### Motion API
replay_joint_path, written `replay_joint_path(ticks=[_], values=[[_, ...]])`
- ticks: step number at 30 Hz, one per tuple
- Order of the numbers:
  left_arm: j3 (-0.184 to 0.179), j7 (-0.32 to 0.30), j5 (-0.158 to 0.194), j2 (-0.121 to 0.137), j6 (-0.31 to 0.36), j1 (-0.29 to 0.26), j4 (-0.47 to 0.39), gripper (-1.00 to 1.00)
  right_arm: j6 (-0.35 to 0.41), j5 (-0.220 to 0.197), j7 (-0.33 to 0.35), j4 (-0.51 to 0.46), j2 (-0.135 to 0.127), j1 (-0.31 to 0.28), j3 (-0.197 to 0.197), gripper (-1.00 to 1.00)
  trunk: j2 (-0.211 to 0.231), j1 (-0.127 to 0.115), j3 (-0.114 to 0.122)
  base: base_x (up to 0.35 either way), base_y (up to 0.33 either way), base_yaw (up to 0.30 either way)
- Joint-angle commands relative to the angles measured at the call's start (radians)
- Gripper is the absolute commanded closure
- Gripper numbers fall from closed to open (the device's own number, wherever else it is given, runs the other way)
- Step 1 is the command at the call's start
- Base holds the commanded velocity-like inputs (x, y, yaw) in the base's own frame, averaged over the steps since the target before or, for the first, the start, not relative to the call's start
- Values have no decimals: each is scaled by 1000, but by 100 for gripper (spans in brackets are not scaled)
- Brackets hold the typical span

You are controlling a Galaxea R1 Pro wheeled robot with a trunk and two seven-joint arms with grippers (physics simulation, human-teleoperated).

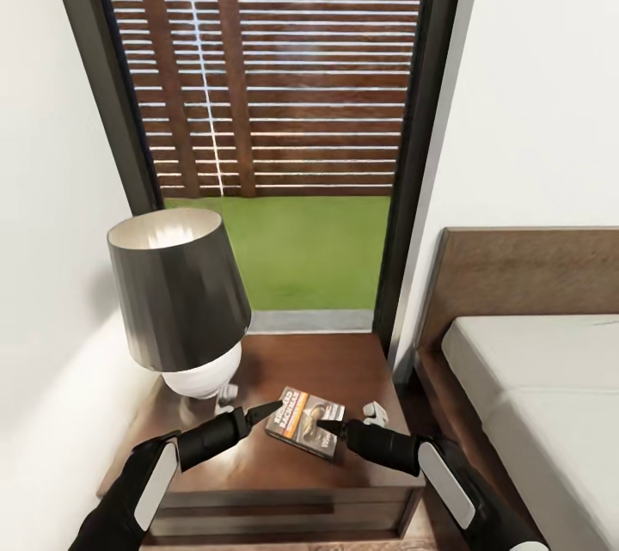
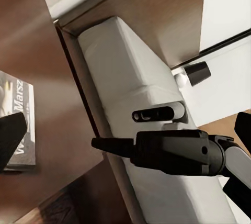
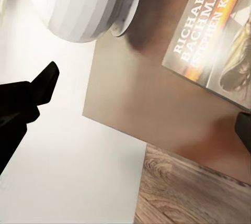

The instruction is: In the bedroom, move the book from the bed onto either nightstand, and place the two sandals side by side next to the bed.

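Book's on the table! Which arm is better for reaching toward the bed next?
Probably the right. The right gripper hangs over the book on the side toward the bed; the left gripper is on the lamp side.

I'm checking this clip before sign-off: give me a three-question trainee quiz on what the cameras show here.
1. True or false: the book lies on the nightstand.
2. What stands at the nightstand's left? A) vase B) lamp C) clock
3. Fill in: right of the nightstand stands the ____.

Key: 1 true; 2 B; 3 bed.
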Motion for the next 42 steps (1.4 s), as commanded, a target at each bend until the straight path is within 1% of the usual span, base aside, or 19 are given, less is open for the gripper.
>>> replay_joint_path(ticks=[1,14,26,38,39,40,42], values=[[0,-1,4,0,7,0,0,-100,4,-5,0,0,-1,-1,2,-100,7,-4,2,0,0,0],[0,3,4,0,7,0,1,-100,1,2,1,1,1,0,3,-100,98,-54,43,0,0,0],[0,7,3,0,6,0,4,-100,-87,2,1,4,2,1,3,-100,182,-100,81,0,0,0],[-1,9,1,-2,3,1,9,-100,-96,2,1,9,2,2,3,-100,266,-146,118,0,0,0],[-1,15,-1,-2,3,1,9,-100,-96,2,1,9,2,2,3,-100,273,-150,121,0,0,0],[-1,40,-7,-2,2,1,9,-100,-97,2,0,9,3,2,3,-100,280,-154,124,0,0,0],[-1,64,-10,-3,-1,2,9,-100,-97,3,-1,9,5,2,3,-100,294,-161,131,0,0,0]])
